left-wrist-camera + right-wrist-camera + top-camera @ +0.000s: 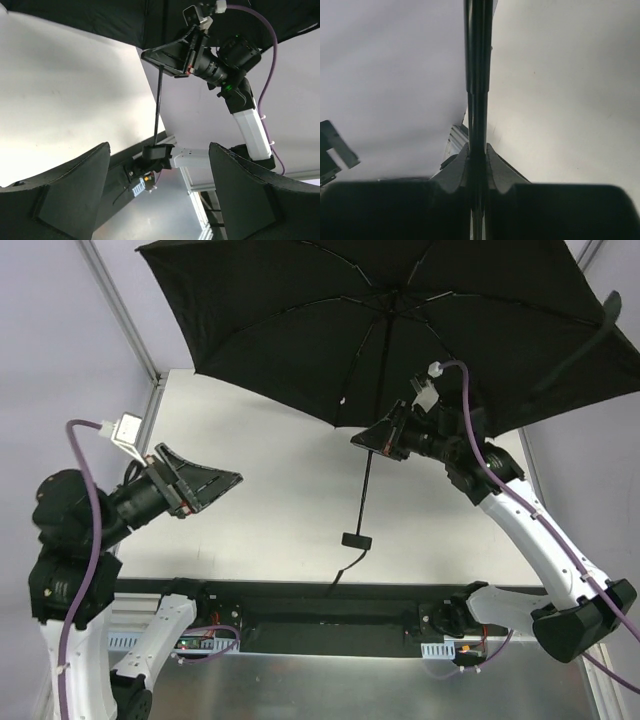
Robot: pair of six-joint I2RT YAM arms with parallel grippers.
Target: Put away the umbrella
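Note:
The black umbrella is open; its canopy (400,320) spreads over the back of the white table (270,510). Its thin shaft (366,490) hangs down to the small black handle (357,539), with a cord loop below. My right gripper (372,440) is shut on the shaft just under the canopy; the right wrist view shows the shaft (477,75) pinched between the jaws of the right gripper (477,155). My left gripper (232,478) is open and empty, left of the shaft and apart from it. The left wrist view (160,190) looks at the shaft (157,105) and handle (157,152).
An aluminium frame post (120,310) stands at the back left corner. A black rail (300,605) with the arm bases runs along the table's near edge. Grey walls close both sides. The canopy overhangs the right arm (530,530).

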